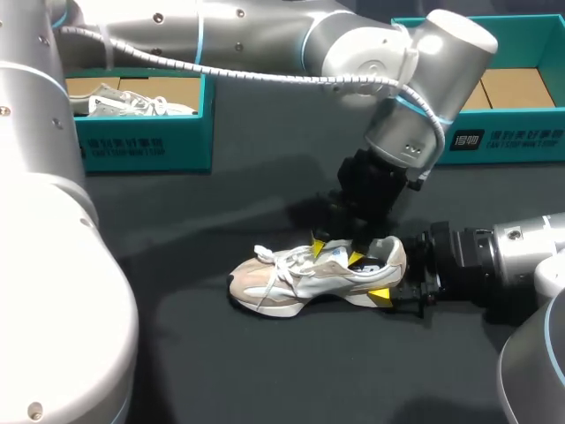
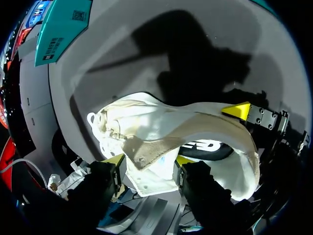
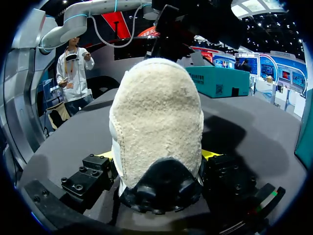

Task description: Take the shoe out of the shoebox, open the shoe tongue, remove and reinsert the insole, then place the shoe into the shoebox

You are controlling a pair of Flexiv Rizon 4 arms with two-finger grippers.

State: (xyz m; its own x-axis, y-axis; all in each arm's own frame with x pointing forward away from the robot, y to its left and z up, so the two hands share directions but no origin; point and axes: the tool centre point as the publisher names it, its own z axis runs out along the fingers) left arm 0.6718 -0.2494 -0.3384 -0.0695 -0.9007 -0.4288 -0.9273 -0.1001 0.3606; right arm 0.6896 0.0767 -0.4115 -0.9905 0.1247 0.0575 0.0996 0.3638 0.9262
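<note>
Shoe (image 1: 309,278) sits on table (image 1: 221,194), well apart from shoebox (image 1: 141,141), R gripper (image 3: 157,155) clamped on heel, L gripper (image 2: 149,160) closing on tongue (image 2: 146,147); risk, as I judge it: a hard tongue pull vs. weak heel hold may tip or free the shoe.

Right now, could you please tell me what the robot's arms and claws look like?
The left arm and right arm are rounded silver-grey tubes; thin light-blue rings show on the left arm's joints. A white ribbed cable runs along the left arm. The left claw and right claw are black, blocky and bolted, each with two yellow-tipped fingers.
</note>
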